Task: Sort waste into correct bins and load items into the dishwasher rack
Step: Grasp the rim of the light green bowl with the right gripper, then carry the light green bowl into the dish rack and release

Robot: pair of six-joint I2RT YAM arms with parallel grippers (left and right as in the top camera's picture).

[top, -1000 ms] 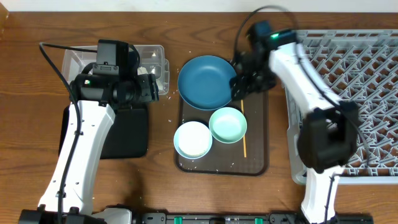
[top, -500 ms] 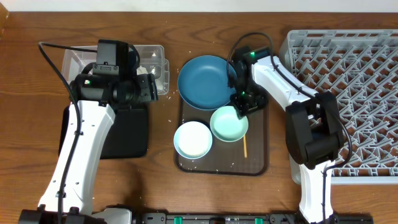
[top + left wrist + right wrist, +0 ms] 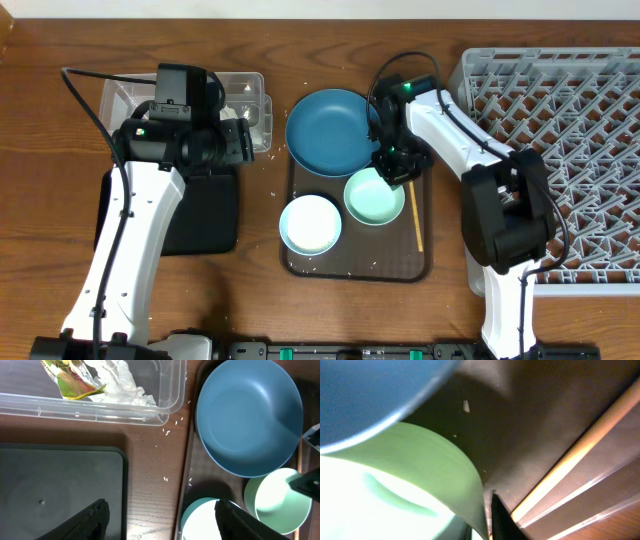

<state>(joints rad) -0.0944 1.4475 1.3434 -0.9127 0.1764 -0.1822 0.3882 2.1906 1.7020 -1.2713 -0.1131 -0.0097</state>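
Observation:
My right gripper (image 3: 393, 166) is shut on the far rim of the mint-green bowl (image 3: 375, 198), which sits on the brown tray (image 3: 355, 266). In the right wrist view the bowl's wall (image 3: 420, 475) runs between the jaws, with one dark finger (image 3: 502, 520) outside it. The thin chopstick (image 3: 414, 215) lies just right of the bowl. The dark blue plate (image 3: 333, 132) and the pale bowl (image 3: 310, 223) are also on that tray. My left gripper (image 3: 162, 522) hangs open over the table between the black tray (image 3: 60, 490) and the pale bowl (image 3: 205, 520).
The clear tub (image 3: 240, 95) at the back left holds a yellow-green wrapper (image 3: 75, 380) and white tissue (image 3: 120, 380). A few rice grains (image 3: 167, 432) lie on the wood beside it. The grey dishwasher rack (image 3: 560, 150) fills the right side.
My right gripper came down from beside the plate onto the mint-green bowl's rim and shut on it. The bowl and the chopstick shifted a little right. The left arm stayed still.

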